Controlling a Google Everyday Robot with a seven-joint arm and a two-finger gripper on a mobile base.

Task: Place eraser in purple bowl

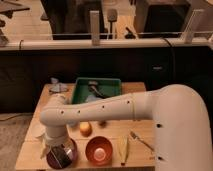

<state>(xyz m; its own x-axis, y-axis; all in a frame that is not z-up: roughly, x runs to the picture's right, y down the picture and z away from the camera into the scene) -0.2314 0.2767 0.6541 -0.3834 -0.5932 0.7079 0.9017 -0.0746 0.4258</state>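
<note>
The purple bowl (pixel 63 156) stands at the front left corner of the wooden table (pixel 140 127). My gripper (pixel 57 149) hangs straight down over it from the white arm (pixel 115 107), which reaches across the table from the right. A small dark block, the eraser (pixel 61 159), shows inside the bowl right under the gripper. I cannot tell whether it is held or lying in the bowl. The gripper hides the bowl's back left rim.
An orange-copper bowl (pixel 98 150) stands just right of the purple bowl. An orange fruit (pixel 85 129) lies behind them. A green tray (pixel 98 90) sits at the back, a grey-blue object (pixel 57 87) at the back left, and a banana (pixel 125 150) and a utensil (pixel 140 140) at the front right.
</note>
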